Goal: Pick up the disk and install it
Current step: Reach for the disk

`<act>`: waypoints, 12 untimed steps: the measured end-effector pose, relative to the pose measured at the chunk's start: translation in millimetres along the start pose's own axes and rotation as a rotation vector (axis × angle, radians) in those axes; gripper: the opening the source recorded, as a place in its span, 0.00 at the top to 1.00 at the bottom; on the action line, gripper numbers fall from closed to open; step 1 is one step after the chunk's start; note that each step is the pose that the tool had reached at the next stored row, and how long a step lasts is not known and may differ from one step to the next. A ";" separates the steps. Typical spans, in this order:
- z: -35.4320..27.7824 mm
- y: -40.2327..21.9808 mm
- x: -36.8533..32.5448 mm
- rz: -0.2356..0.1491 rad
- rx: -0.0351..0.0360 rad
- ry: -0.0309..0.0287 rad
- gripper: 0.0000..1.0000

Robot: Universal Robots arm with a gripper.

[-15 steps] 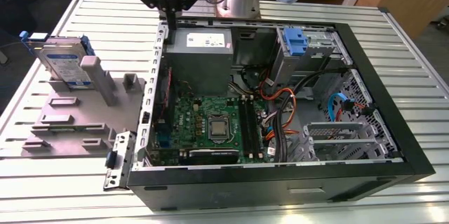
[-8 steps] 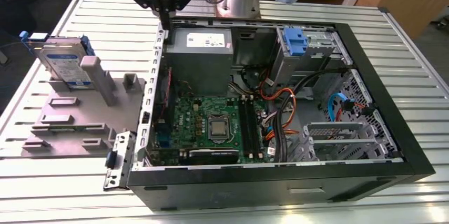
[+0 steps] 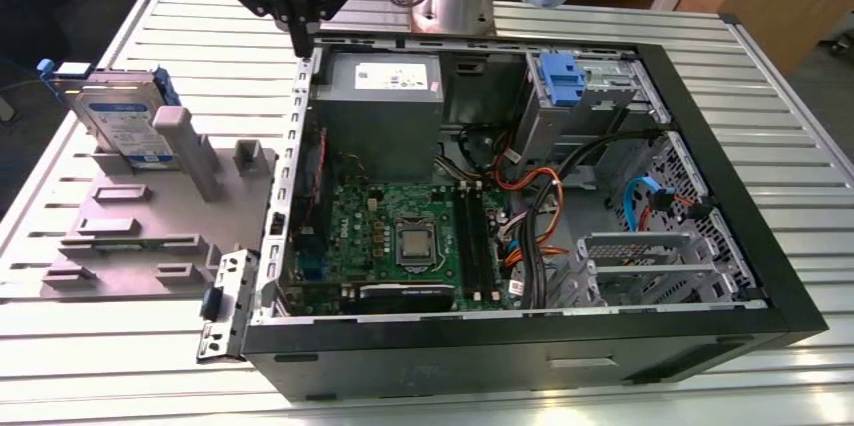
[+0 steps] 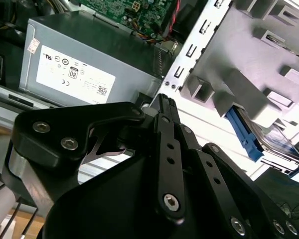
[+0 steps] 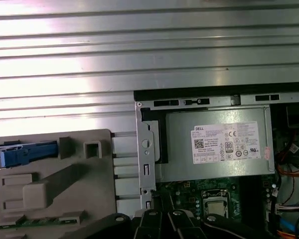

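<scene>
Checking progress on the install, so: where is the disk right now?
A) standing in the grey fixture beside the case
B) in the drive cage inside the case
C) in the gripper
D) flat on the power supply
A: the disk stands in the grey fixture at the exterior view's left, outside the computer case, apart from the gripper above the case's rim.

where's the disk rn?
On the exterior view's left, the disk leans in the grey fixture beside the open computer case, apart from the gripper above the case's edge.
</scene>
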State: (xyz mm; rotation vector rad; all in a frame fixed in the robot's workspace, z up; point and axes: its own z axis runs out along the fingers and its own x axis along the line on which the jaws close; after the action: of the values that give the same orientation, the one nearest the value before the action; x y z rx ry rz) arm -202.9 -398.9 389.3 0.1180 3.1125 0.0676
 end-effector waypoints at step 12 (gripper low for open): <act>0.6 -1.6 20.5 0.000 0.0000 -0.0001 0.89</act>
State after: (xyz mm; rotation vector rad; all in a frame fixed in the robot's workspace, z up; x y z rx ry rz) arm -223.4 -399.0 388.2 0.1181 3.1125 0.0677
